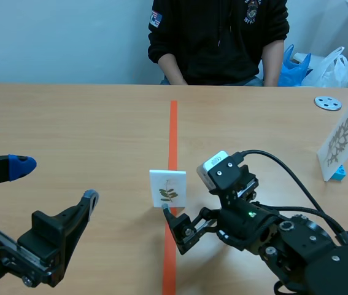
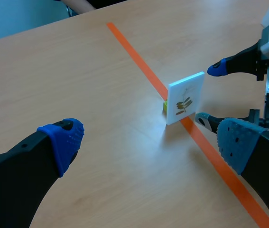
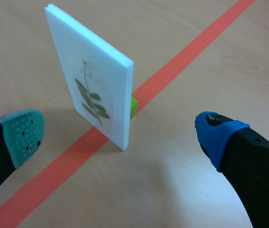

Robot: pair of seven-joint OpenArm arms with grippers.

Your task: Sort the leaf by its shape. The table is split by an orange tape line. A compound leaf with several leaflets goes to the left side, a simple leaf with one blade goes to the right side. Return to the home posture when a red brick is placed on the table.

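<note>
On the orange tape line (image 1: 174, 123) mid-table, the leaf card (image 1: 167, 188) stands upright on a green holder (image 3: 133, 105), its compound sprig facing the right end effector (image 2: 210, 94), spread wide and empty just nearer, seemingly poised to grasp it, while the left end effector (image 1: 55, 180) gapes empty too.

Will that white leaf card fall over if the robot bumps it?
Probably, yes. The card is tall and thin, standing upright on only a small green stand, so a nudge near its top would likely tip it. Its edges look straight and solid, so it is probably stiff and should not flop when pinched.
</note>
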